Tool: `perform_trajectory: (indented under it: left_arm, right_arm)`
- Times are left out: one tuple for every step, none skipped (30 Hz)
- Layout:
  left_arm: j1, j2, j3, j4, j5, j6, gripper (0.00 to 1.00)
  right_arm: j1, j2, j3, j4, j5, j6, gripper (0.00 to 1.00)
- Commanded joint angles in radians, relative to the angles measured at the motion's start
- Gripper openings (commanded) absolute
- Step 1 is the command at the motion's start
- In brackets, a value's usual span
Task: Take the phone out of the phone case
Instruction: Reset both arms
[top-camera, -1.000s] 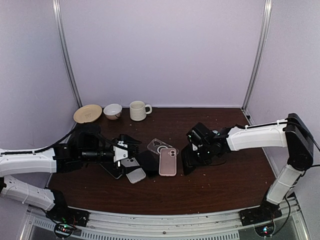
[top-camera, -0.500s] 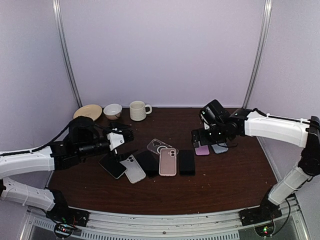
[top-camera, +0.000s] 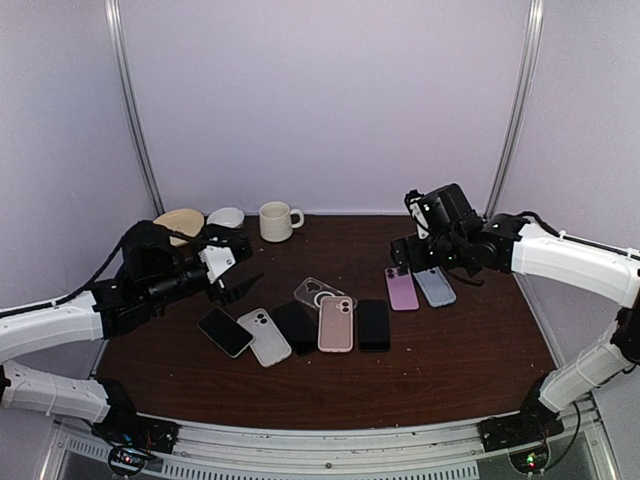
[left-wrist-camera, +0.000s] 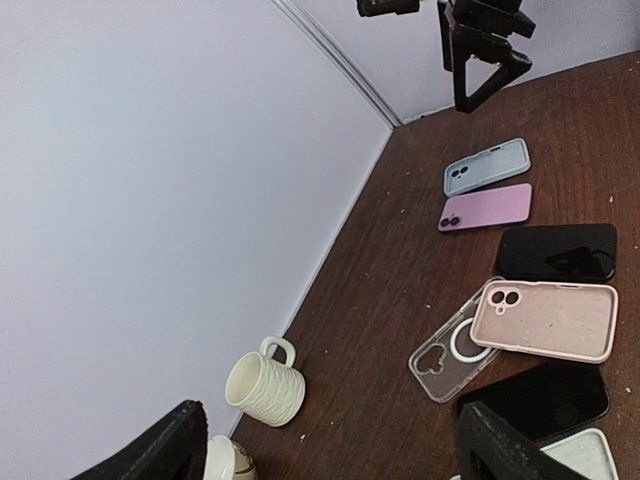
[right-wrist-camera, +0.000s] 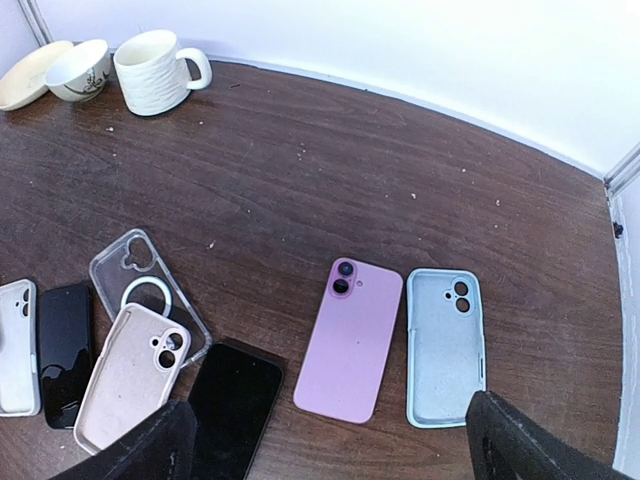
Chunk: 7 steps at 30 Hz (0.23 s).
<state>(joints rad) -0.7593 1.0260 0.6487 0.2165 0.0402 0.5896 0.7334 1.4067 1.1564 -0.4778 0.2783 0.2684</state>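
Obs.: the pink phone (right-wrist-camera: 350, 340) lies flat on the surface (right-wrist-camera: 300, 160), back up, to the right of the row of handsets (top-camera: 300, 328). The blue case (right-wrist-camera: 445, 345) lies just beside it on its right, parallel, with a thin strip of surface between them. We read the case as empty, hollow side up, so the phone looks to be out of it already.

Orientation: the phone's long axis runs near-to-far, tipped slightly. Its camera end points toward the back wall. The case lies the same way.

Right fingers (right-wrist-camera: 515, 445): spread wide, nothing held, hanging above the pair. In the wrist view, phone and case sit ahead of the two tips and between them. The gap between the tips runs across the phone's short side.

Left fingers (left-wrist-camera: 160, 450): also wide and empty, raised beyond the left end of the row, well apart from the pair.

Judgement: the right arm is clearly nearer. We would give it any further handling of phone or case, coming straight down.
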Motion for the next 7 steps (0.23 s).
perform_trajectory:
  left_arm:
    - [0.014,-0.012,0.006,0.056,-0.018,-0.01,0.9]
    - [0.017,-0.011,0.006,0.056,-0.021,-0.011,0.9]
    - [0.019,-0.01,0.006,0.057,-0.023,-0.012,0.9]
    - [0.02,-0.009,0.006,0.057,-0.025,-0.013,0.9]
    - [0.021,-0.009,0.006,0.057,-0.025,-0.014,0.9]
    - [0.021,-0.005,0.006,0.057,-0.025,-0.015,0.9]
    - [0.023,-0.004,0.007,0.057,-0.025,-0.016,0.9]
  right_arm:
    - [-0.005,0.0,-0.012,0.045,0.043,-0.026,0.99]
    - [-0.005,-0.003,-0.019,0.053,0.046,-0.027,0.99]
    - [-0.005,-0.005,-0.026,0.067,0.044,-0.029,0.99]
    - [-0.005,-0.002,-0.027,0.07,0.041,-0.029,0.99]
    - [-0.005,0.005,-0.021,0.063,0.041,-0.028,0.99]
    - [-0.006,0.011,-0.014,0.053,0.044,-0.022,0.99]
    - [-0.006,0.012,-0.014,0.057,0.046,-0.02,0.99]
